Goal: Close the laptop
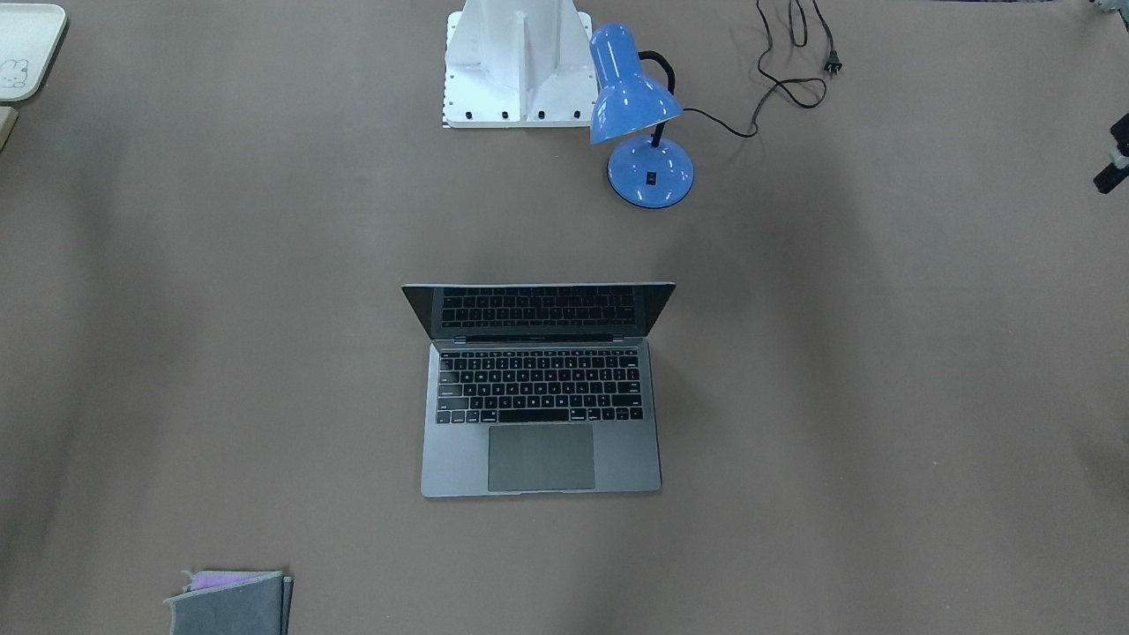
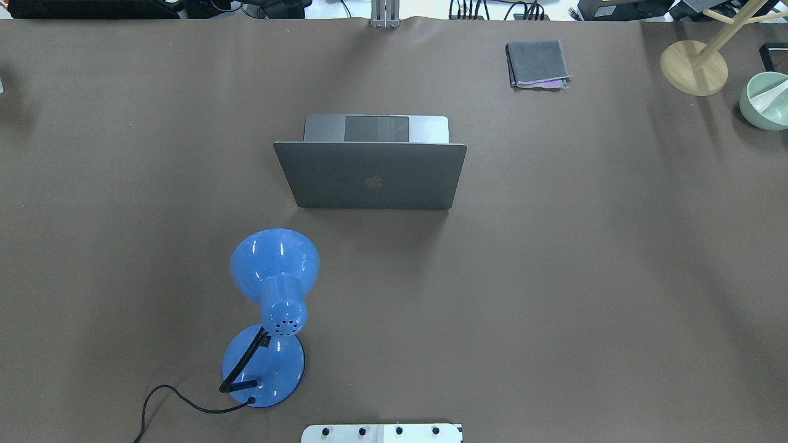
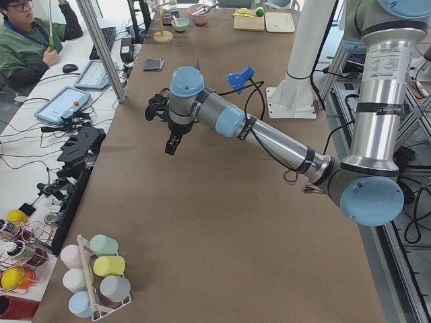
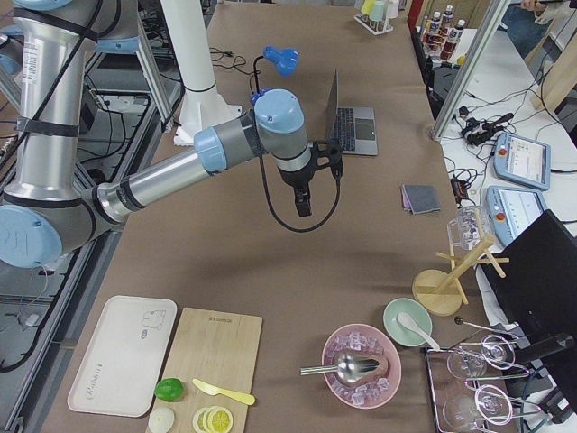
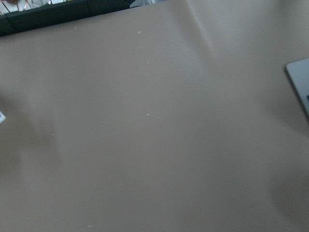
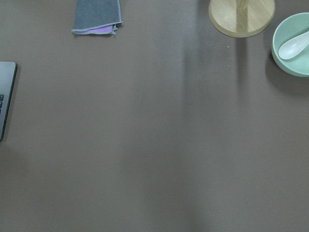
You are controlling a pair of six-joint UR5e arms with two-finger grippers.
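Left pincer (image 3: 170,145), right pincer (image 4: 304,207): jaws unreadable; laptop (image 1: 540,388) stands open.

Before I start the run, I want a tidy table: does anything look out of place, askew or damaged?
Nothing looks spilled or damaged. The laptop sits square, lid open. The only oddity: the plug of the blue lamp lies loose on the table, plugged into nothing.
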